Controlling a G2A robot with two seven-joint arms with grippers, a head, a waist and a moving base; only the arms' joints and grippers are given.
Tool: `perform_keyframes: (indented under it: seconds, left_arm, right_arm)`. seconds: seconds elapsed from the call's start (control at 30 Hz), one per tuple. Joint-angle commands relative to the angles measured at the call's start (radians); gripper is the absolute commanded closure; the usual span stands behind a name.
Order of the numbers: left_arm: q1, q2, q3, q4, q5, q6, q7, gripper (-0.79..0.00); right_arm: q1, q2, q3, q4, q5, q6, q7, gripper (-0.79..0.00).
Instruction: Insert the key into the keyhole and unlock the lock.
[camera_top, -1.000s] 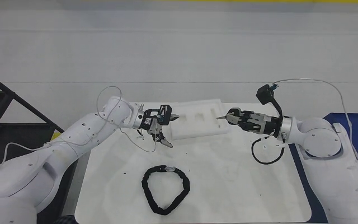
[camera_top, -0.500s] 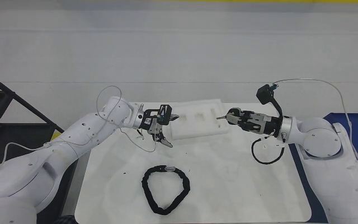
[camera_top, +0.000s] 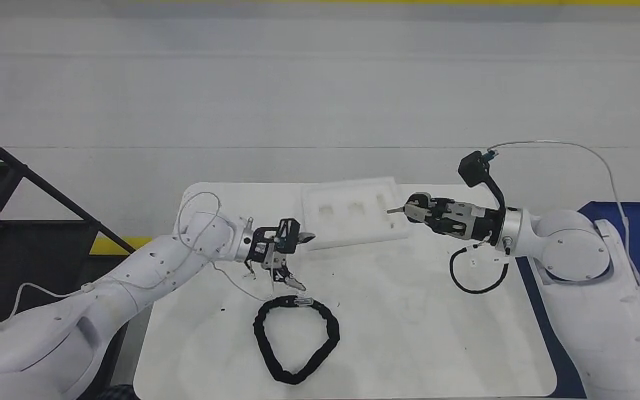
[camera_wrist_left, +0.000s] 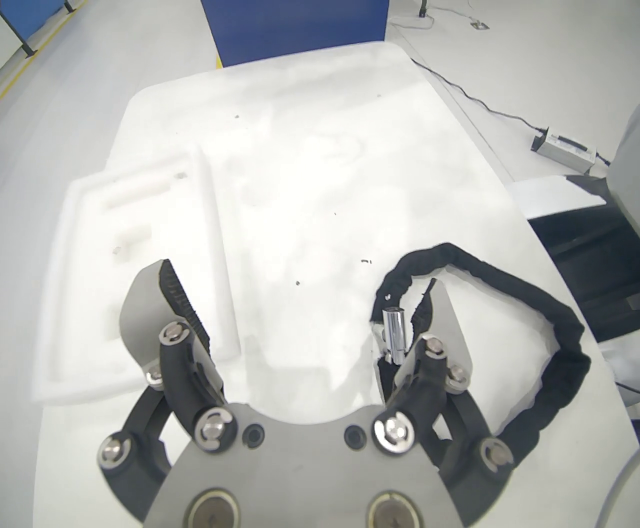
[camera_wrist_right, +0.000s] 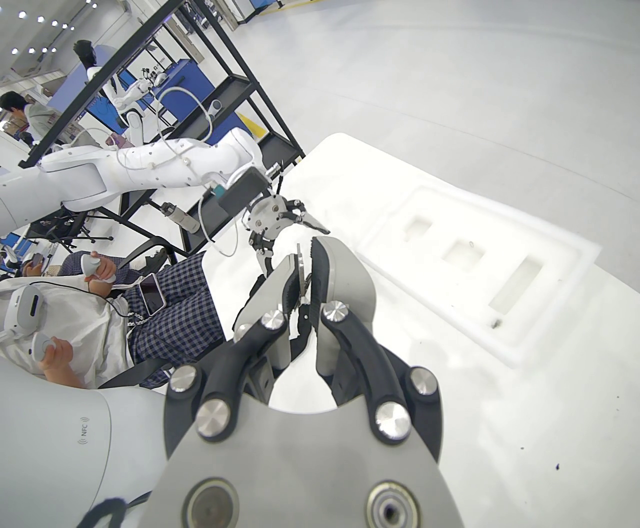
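Observation:
A black fabric-covered chain lock (camera_top: 296, 337) lies in a loop on the white table, its silver lock cylinder (camera_top: 299, 300) at the far side of the loop. My left gripper (camera_top: 299, 262) hangs open just above that cylinder. In the left wrist view the cylinder (camera_wrist_left: 394, 334) stands against the inner face of one finger (camera_wrist_left: 442, 325), and the chain (camera_wrist_left: 530, 300) curls away behind it. My right gripper (camera_top: 409, 209) is held over the table's right half, shut on a small metal key (camera_top: 392, 211). The key (camera_wrist_right: 300, 267) shows as a thin blade between the pads.
A white foam tray (camera_top: 352, 213) with rectangular recesses lies at the table's far edge, between the two grippers. Bare table (camera_top: 450, 330) stretches to the right of the chain. A black frame stands off the table's left side.
My left arm has moved from beside the foam tray toward the table's front, and its open gripper now sits just above the chain's cylinder. The right arm and key have not moved.

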Motion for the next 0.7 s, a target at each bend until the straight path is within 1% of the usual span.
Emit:
perform_keyframes:
  seconds: [0.0, 0.2, 0.4, 0.6, 0.67]
  left_arm:
    - [0.021, 0.006, 0.0, 0.005, 0.031, 0.001, 0.028, -0.785]
    - [0.062, 0.007, 0.0, 0.017, 0.099, 0.02, 0.085, -0.785]
    - [0.095, 0.004, 0.007, 0.032, 0.192, 0.068, 0.15, -0.785]
    - [0.105, -0.007, 0.01, 0.059, 0.253, 0.071, 0.181, -0.785]
    - [0.104, -0.012, 0.015, 0.061, 0.28, 0.057, 0.184, -0.785]
  right_arm:
    - [0.0, 0.0, 0.0, 0.0, 0.0, 0.0, 0.0, 0.0]
    - [0.0, 0.0, 0.0, 0.0, 0.0, 0.0, 0.0, 0.0]
    - [0.0, 0.0, 0.0, 0.0, 0.0, 0.0, 0.0, 0.0]
    - [0.0, 0.0, 0.0, 0.0, 0.0, 0.0, 0.0, 0.0]
    - [0.0, 0.0, 0.0, 0.0, 0.0, 0.0, 0.0, 0.0]
